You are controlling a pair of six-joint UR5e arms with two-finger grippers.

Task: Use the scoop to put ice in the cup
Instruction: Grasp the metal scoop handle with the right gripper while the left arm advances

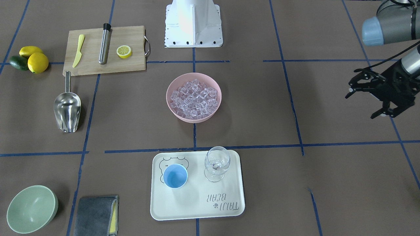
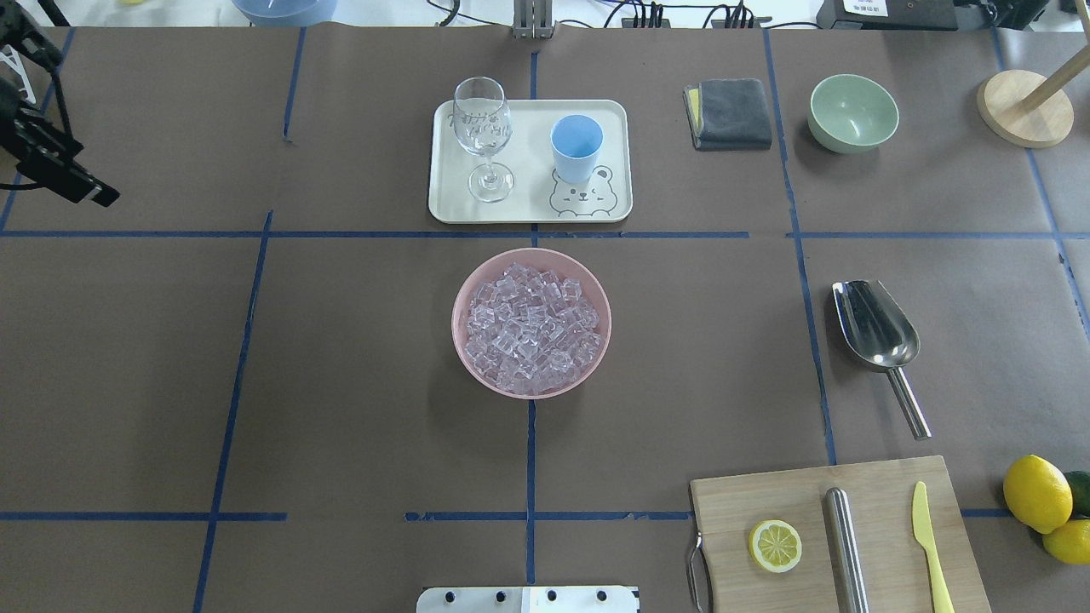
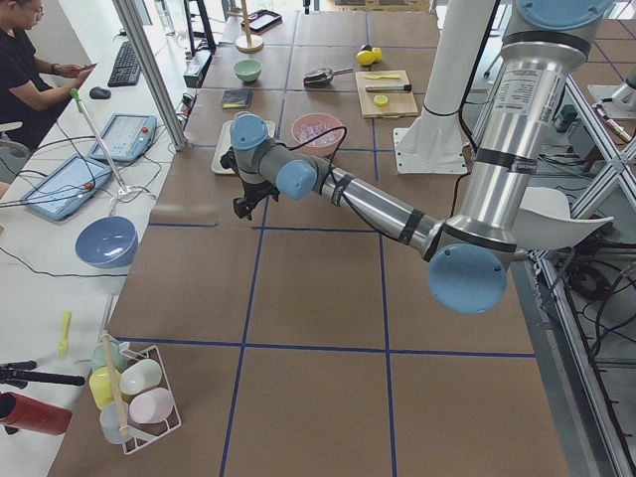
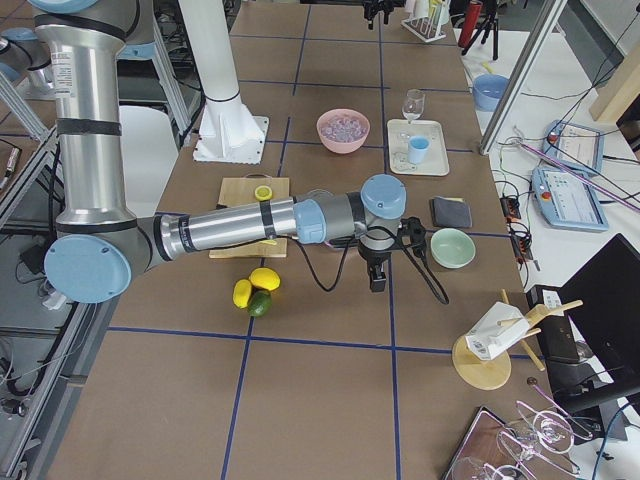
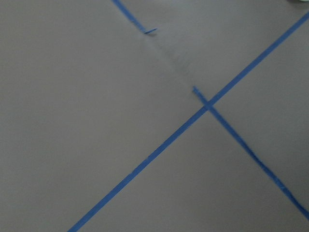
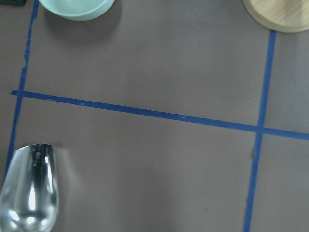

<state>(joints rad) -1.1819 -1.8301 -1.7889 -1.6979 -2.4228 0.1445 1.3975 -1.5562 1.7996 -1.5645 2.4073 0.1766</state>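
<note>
Ice (image 2: 530,328) filled a pink bowl (image 2: 457,323) at the middle of the desk (image 2: 341,383), heaped in clear cubes. Beyond the bowl, on the side away from the robot, a pale tray (image 2: 528,213) carried the light-blue cup (image 2: 576,146), upright and with nothing in it. A wine glass (image 2: 483,128) stood on the same tray beside the cup without touching it.

The scoop (image 2: 877,328) lay on the desk toward the robot's right, well apart from the bowl. Its trough faced up and its rod handle pointed back toward the cutting board (image 2: 766,502); nothing touched it.

The left hand (image 1: 361,104) hung over bare desk far out on the robot's left, its jaws spread wide around nothing. The right hand (image 4: 378,272) showed only in the side view, pointing down above the desk near a green bowl (image 4: 452,247). Its jaws stood open. Its wrist camera looked down on the scoop's mouth.
</note>
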